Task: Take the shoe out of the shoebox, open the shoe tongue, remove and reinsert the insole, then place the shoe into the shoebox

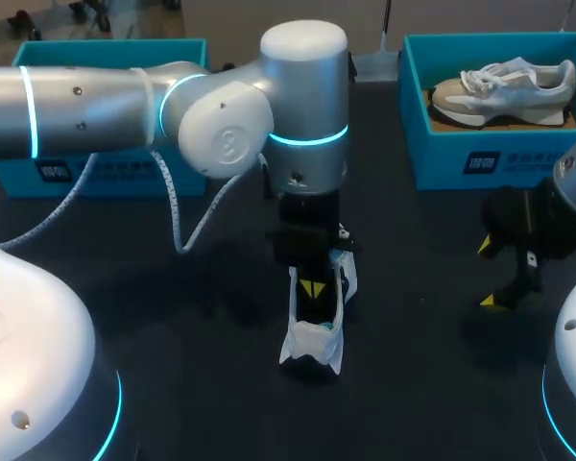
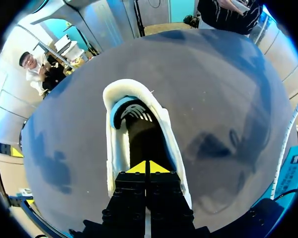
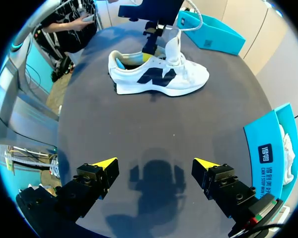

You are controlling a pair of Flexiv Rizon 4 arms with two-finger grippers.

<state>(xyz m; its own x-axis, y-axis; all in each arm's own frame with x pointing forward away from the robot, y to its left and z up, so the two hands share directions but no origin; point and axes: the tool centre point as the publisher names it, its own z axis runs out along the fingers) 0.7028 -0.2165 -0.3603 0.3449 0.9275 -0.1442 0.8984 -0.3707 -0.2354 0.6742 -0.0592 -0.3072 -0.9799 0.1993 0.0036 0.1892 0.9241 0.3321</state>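
**Insole step.** The left gripper stands with its tips pressed together inside the white shoe at table centre. It should pinch only the insole's edge and lift straight up. Whether it holds the insole is hidden. The left arm enters from 9 o'clock, wrist vertical. The right gripper hangs spread and empty at 3 o'clock, with a shoebox at 2 o'clock.

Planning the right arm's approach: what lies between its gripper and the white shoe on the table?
Only bare table, seen in the right wrist view, separates the right gripper from the white shoe.
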